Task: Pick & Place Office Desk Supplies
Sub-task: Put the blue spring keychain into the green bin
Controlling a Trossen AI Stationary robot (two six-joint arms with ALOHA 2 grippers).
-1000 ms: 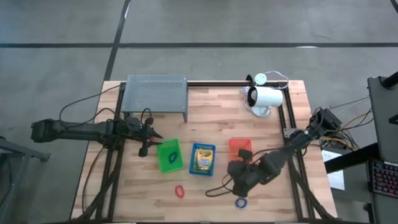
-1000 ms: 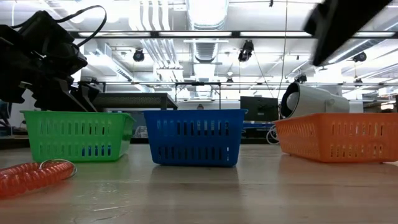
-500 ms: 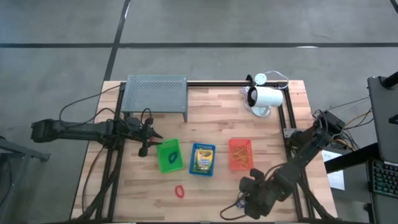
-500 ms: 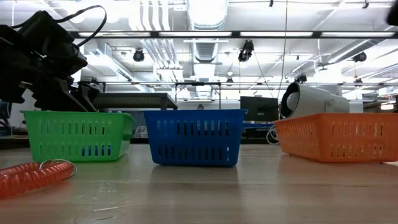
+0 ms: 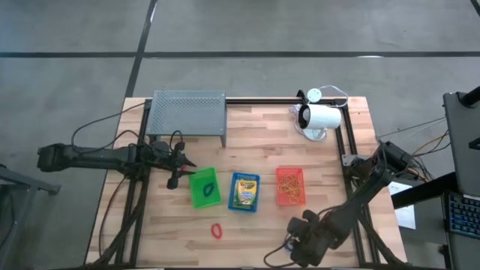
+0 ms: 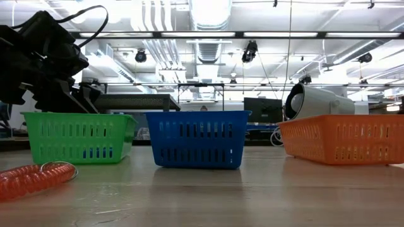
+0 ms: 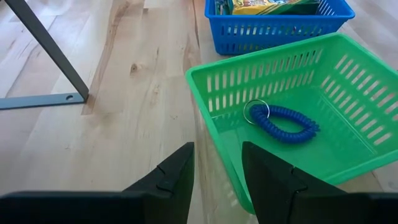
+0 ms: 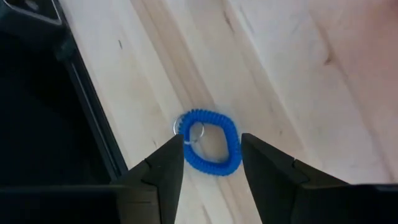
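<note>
No text, label, brand, number or sign is legible. The crayon box (image 5: 244,192) in the blue basket (image 5: 232,205) carries print, too small to read.

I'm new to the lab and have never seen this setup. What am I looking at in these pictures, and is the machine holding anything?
Two dark robot arms work at a wooden table. One picture looks straight down, one looks level across the tabletop, and two come from cameras on the arms' wrists.

In a row stand a green plastic basket holding a blue coiled loop, a blue plastic basket with a yellow-green crayon box, and an orange plastic basket with thin orange rubber bands. A red coiled loop lies on the wood.

The left gripper hovers open beside the green basket. The right gripper is open above a second blue coiled loop near the table's edge. Neither holds anything.
</note>
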